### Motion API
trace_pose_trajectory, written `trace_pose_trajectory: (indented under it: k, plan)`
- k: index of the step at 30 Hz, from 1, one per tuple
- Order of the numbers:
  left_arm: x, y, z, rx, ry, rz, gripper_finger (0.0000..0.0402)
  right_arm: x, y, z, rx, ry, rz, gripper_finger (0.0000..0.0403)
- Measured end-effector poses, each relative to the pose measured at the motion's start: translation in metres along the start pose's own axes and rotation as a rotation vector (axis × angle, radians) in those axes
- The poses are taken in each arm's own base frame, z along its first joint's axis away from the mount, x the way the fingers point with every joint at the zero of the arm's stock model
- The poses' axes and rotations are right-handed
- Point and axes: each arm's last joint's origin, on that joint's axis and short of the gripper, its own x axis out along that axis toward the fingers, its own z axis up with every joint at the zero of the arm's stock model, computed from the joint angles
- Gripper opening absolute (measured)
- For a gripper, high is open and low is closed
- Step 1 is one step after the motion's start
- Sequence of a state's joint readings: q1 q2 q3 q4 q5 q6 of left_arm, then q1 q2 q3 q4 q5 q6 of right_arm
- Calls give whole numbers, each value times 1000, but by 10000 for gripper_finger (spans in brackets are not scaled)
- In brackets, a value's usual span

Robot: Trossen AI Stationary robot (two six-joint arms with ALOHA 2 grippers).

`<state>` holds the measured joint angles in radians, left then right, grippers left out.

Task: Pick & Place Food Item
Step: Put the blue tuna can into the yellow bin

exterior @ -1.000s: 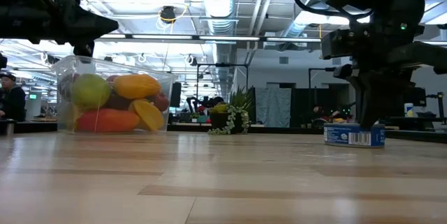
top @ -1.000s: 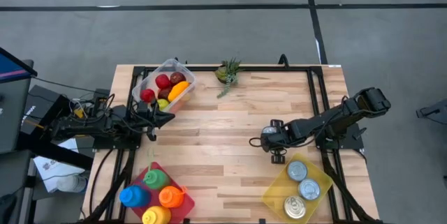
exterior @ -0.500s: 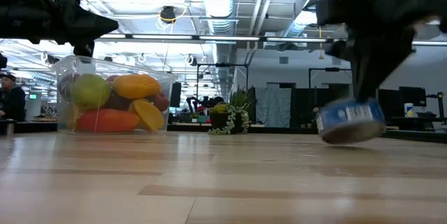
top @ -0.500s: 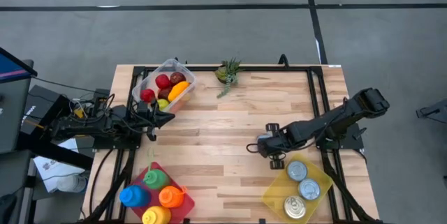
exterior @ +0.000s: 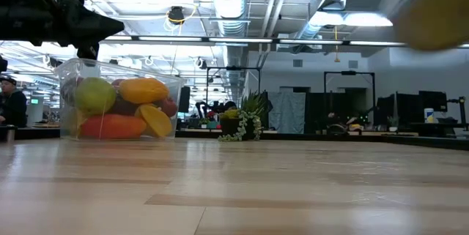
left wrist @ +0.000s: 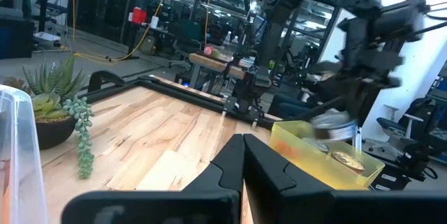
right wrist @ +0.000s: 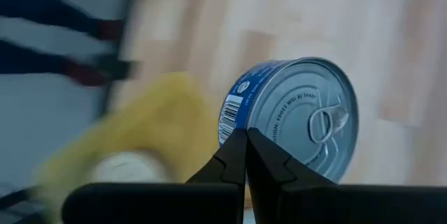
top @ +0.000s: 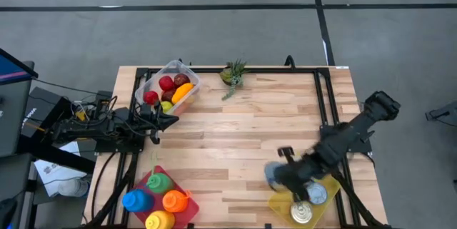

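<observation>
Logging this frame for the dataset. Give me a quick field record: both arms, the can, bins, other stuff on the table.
right gripper: shut on blue tuna can, beside yellow bin
left gripper: shut, empty, waiting beside clear fruit tub
yellow bin contents: three cans
fruit tub contents: red, yellow and green fruit
red tray: four colored bottles, near left corner
succulent pot: far edge of the wooden table

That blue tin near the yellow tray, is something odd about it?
Yes: the blue tin is off the table, tilted in the right gripper, whose jaws pinch its rim, by the yellow tray. Nothing has spilled.
</observation>
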<state>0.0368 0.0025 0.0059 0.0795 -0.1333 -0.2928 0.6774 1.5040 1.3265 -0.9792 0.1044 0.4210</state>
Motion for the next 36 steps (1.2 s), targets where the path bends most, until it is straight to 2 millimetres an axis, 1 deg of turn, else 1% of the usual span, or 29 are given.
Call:
trace_pose_trajectory:
  k: [3,5,8,10,12,17,21,25,28,31,33,36]
  plan:
    - [0,0,0,0,0,0,0,-16,32,-7,-5,-21,76,0]
    - [0,0,0,0,0,0,0,-22,52,-17,16,-19,111,0]
    - [0,0,0,0,0,0,0,-24,70,-37,74,14,89,0]
    - [0,0,0,0,0,0,0,-18,74,-54,117,57,21,0]
    - [0,0,0,0,0,0,0,-9,72,-68,153,106,-33,0]
    - [0,0,0,0,0,0,0,22,67,-89,217,129,-103,0]
    - [0,0,0,0,0,0,0,44,66,-92,238,117,-101,0]
    - [0,0,0,0,0,0,0,63,69,-87,206,124,-111,0]
    - [0,0,0,0,0,0,0,75,77,-79,180,113,-82,0]
    - [0,0,0,0,0,0,0,85,84,-74,169,124,-68,0]
    - [0,0,0,0,0,0,0,92,90,-72,168,123,-56,0]
    - [0,0,0,0,0,0,0,99,95,-75,154,142,-49,0]
